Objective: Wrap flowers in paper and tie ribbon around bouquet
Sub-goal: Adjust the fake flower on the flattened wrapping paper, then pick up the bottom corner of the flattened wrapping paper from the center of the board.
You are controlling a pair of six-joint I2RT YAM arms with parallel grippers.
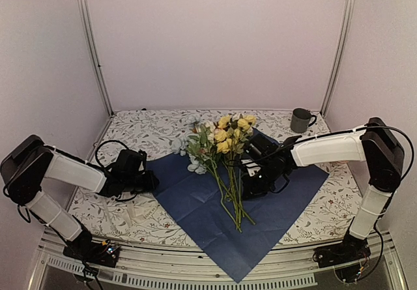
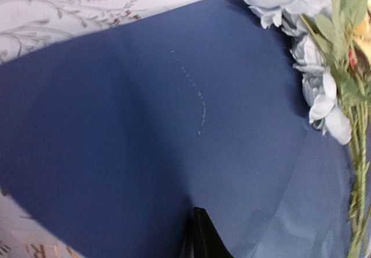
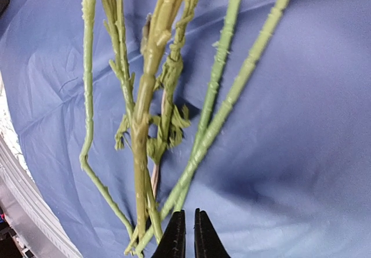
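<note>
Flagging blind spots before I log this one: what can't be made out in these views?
- Left gripper grip on the paper: left wrist view cuts the fingers at the bottom edge; top view, the wrist covers them.
- Ribbon: top view, a pale strip by the left arm blends into the tablecloth; too small to confirm.
- Flowers: right wrist view cuts off the blooms at the top edge.
</note>
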